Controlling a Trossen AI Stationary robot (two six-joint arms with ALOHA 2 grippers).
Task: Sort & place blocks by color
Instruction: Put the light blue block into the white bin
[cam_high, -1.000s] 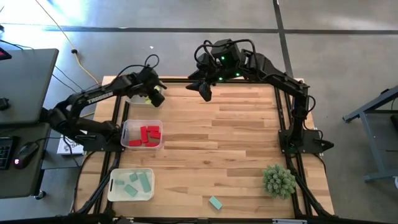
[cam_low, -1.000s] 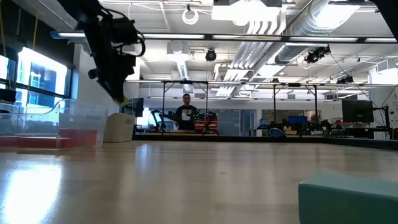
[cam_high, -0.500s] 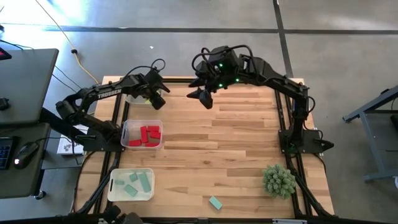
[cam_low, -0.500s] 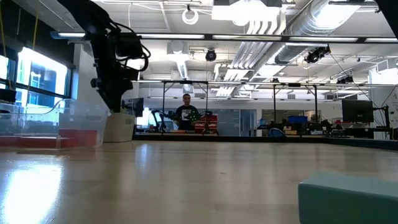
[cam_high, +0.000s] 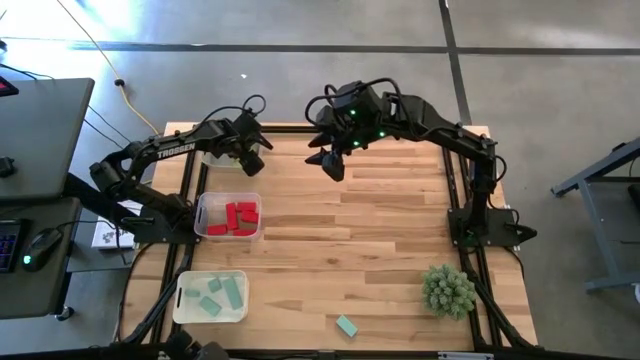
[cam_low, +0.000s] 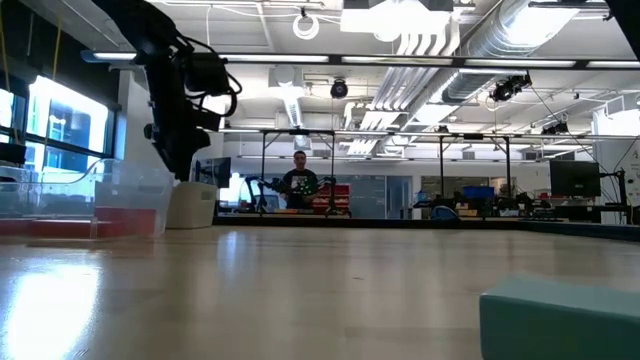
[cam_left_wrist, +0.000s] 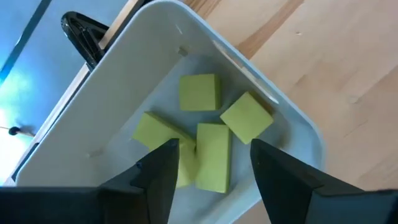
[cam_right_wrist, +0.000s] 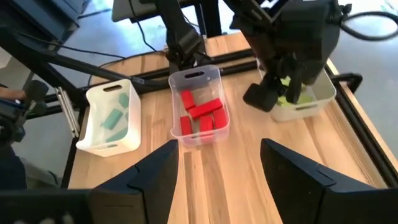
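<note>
My left gripper (cam_high: 250, 160) hangs open over the white bin (cam_left_wrist: 273, 106) at the table's far left. Several yellow-green blocks lie on that bin's floor. One yellow-green block (cam_left_wrist: 212, 157) lies below the gap between my fingers, and neither finger touches it. My right gripper (cam_high: 332, 165) stands open high above the far middle of the table, with nothing between its fingers (cam_right_wrist: 217, 155). Red blocks (cam_high: 237, 216) lie in the middle bin and teal blocks (cam_high: 212, 297) in the near bin. One teal block (cam_high: 346, 325) lies alone on the table near the front edge.
The three bins stand in a row along the table's left side. A spiky green plant ball (cam_high: 448, 290) sits at the near right. Bare wood (cam_high: 380, 230) stretches across the middle. In the low view a person (cam_low: 300, 180) stands far behind the table.
My left gripper has gone down toward the yellow-green bin. The yellow-green block that showed at its fingertips no longer shows there. My right gripper has drifted slightly toward the near edge.
</note>
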